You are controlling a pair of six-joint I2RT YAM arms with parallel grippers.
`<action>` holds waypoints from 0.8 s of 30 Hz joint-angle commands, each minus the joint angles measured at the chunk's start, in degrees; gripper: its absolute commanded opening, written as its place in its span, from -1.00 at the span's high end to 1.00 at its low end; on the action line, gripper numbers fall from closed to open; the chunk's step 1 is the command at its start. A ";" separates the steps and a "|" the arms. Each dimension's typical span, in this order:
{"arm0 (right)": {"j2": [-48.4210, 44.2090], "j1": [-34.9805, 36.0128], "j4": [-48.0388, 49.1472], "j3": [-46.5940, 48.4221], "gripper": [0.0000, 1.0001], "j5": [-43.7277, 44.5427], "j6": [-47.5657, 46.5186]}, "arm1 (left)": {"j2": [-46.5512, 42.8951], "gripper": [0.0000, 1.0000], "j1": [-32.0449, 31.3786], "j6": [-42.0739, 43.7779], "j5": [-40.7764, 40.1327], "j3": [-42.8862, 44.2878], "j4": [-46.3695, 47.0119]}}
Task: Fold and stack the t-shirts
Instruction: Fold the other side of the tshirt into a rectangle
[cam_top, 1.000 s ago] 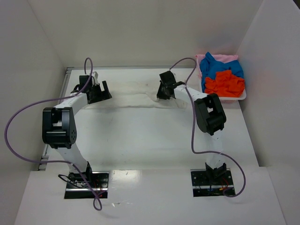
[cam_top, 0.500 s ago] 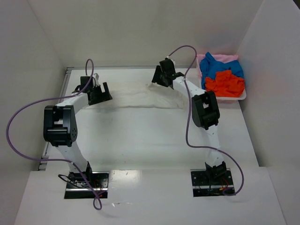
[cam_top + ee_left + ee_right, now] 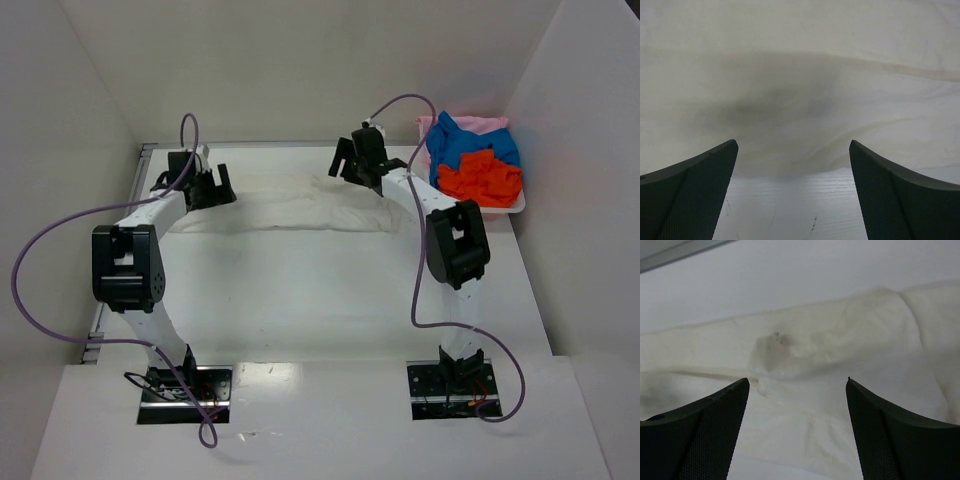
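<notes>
Left end effector (image 3: 793, 143) and right (image 3: 797, 380) gape above off-white t-shirt (image 3: 290, 207).

**One high view, two close ones**

The overhead camera sits above and behind the left arm's base (image 3: 185, 385) and the right arm's base (image 3: 450, 385). It looks down and forward over the whole counter (image 3: 300, 290). From there the off-white shirt (image 3: 290, 205) lies far off, stretched across the back, with the tray (image 3: 515, 208) to the shirt's right.

The left wrist camera looks from very close at the shirt's left end. Cloth fills most of its picture, a strip of counter shows at the shirt's near edge, and the left jaws stand apart in the bottom corners.

The right wrist camera views the shirt's right end from a little farther off, between the parted right jaws. All three views share that shirt.
</notes>
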 commanded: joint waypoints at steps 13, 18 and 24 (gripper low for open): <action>-3.32 -2.96 -1.27 -6.88 -0.53 5.95 -3.85 | 9.80 -1.00 -0.04 11.86 1.01 20.27 -6.20; 2.30 -5.96 -6.88 1.11 -0.48 3.32 -4.37 | 11.83 -1.00 -0.65 18.61 0.90 20.27 -6.21; -1.27 -5.96 -3.82 -4.67 -0.45 1.65 -3.67 | 14.74 -1.00 -6.10 35.49 -6.87 21.16 -8.76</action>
